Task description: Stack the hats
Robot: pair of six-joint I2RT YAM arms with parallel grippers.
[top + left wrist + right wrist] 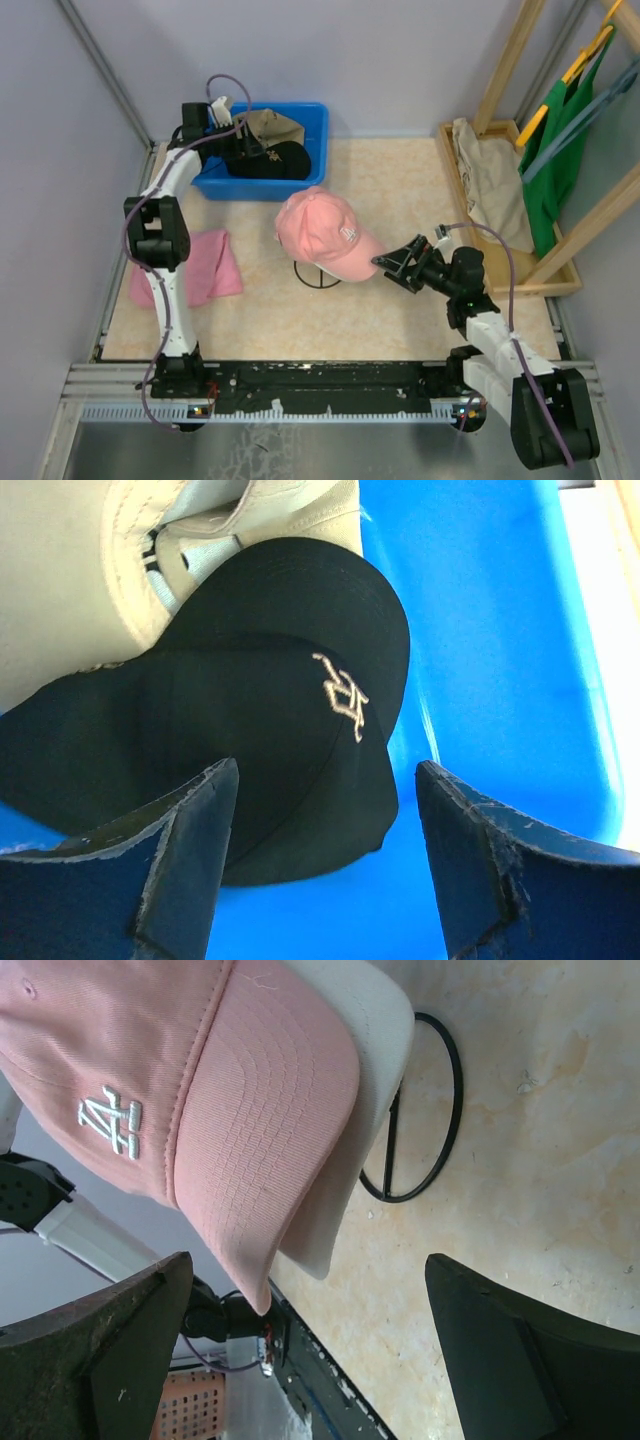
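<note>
Pink cap (322, 232), twill fabric with a row-stitched curved brim and a white embroidered logo, sits over the white cap (380, 1060) on a black wire stand (445, 1110) at mid-desk. Right hand (310, 1280) is spread wide at the two brims and is empty. Black cap (280, 700), smooth fabric with a pale logo, lies against the tan cap (60, 580) in a blue plastic bin (317, 135) at the far left corner. Left hand (325, 790) hangs above it, fingers wide apart, empty
</note>
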